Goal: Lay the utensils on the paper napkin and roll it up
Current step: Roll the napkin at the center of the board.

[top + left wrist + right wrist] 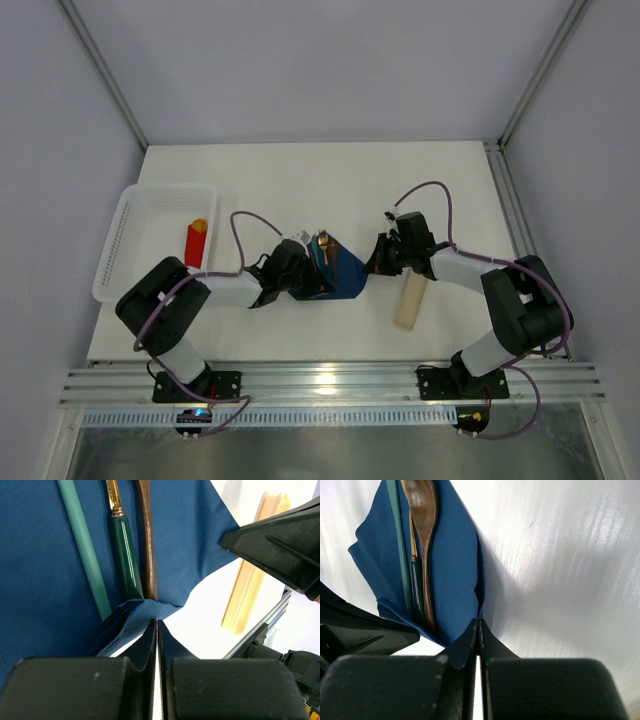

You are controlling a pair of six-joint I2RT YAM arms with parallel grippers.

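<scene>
The thin, dark navy-blue paper napkin (345, 275) lies mid-table between the two arms. The slim utensils (417, 575) lie side by side on it: a brown wooden spoon (422, 510), a green-handled gold piece (125, 555) and a teal stick (85, 545). The left gripper (156, 626) pinches a bunched corner of the sheet by the handle ends. The right gripper (478, 625), fingers pressed together, nips the napkin's raised edge beside the spoon. A pale beige rounded bar (411, 300) lies near the napkin's right side, and a white slotted basket (120, 235) holds a red block with an orange tip (196, 243)
</scene>
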